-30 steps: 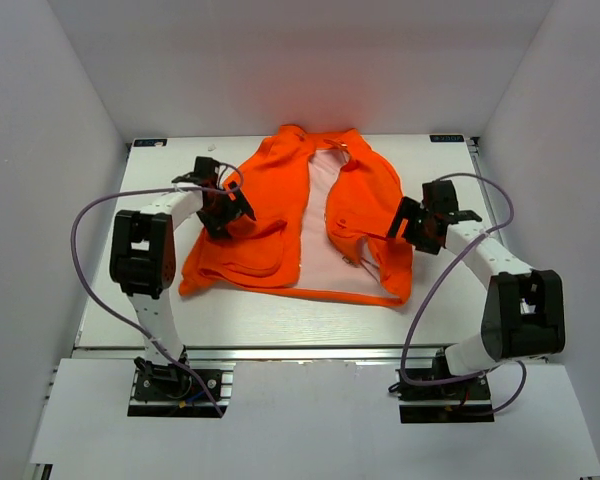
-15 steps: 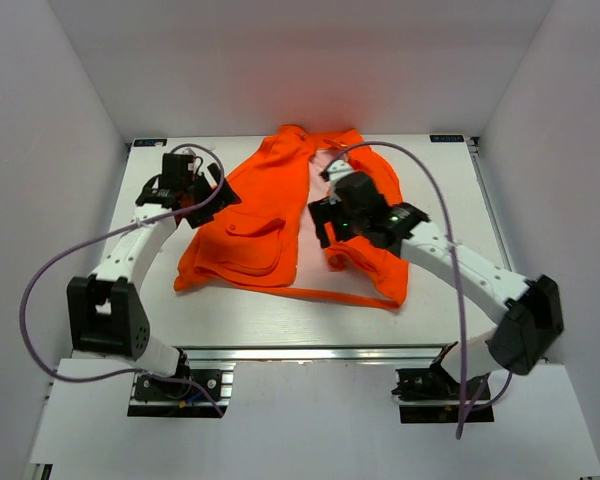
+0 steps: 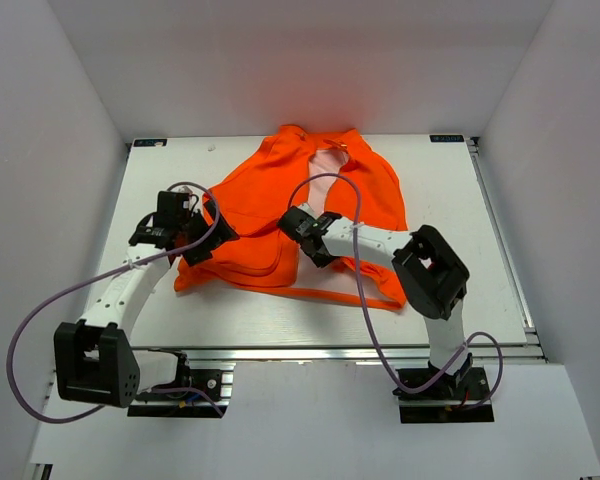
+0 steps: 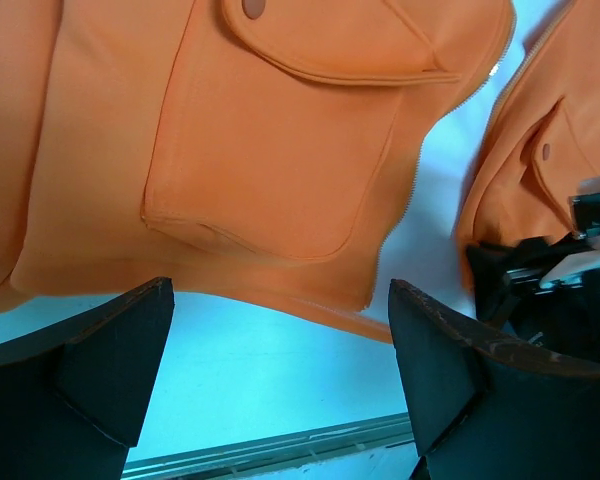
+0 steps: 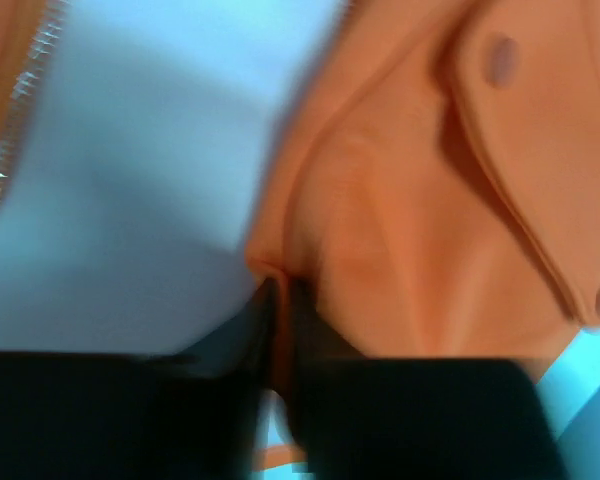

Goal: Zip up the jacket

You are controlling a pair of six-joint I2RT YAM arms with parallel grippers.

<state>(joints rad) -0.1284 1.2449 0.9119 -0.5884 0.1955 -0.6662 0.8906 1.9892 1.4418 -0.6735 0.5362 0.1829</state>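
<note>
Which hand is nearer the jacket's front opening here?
Right. The right hand pinches the edge of the jacket right at its front opening. The left hand hangs open near the jacket's outer lower edge, with a whole front panel between.

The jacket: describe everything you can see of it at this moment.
The jacket is bright orange fabric, spread front-up on the white table, collar at the far end. It is unzipped: the front panels lie apart, zipper teeth along their edges, each with a flapped, snapped pocket. The right gripper pinches the inner edge of the panel on its side; the left gripper hovers open over the other panel's hem.
</note>
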